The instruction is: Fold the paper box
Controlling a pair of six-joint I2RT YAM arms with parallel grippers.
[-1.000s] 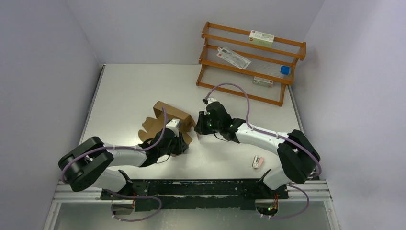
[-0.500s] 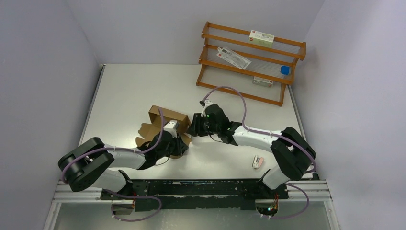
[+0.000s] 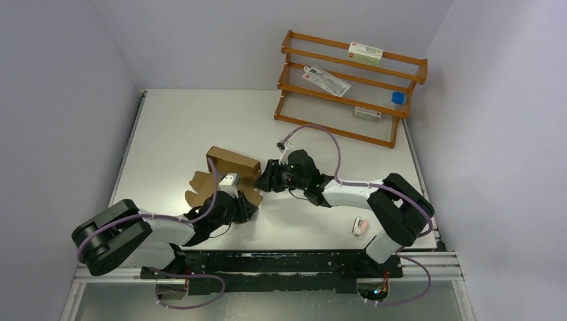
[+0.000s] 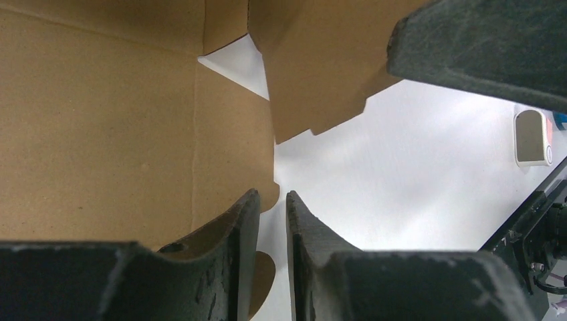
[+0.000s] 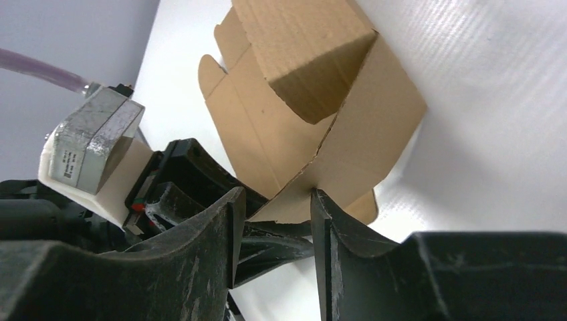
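Paper box (image 3: 231,164) half-folded on table (image 3: 174,127); left gripper (image 4: 267,197) holds nothing, right gripper (image 5: 273,200) straddles a corner, jaws apart. Wooden rack (image 3: 334,131) behind, small carton (image 3: 360,225) nearby.

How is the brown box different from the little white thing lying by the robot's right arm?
The paper box is plain brown; the little white thing is white. The paper box is much bigger than the little white thing. The paper box stands half folded, flaps sticking out, with the left gripper and the right gripper at it; the little white thing lies alone, untouched. Both rest on the table.
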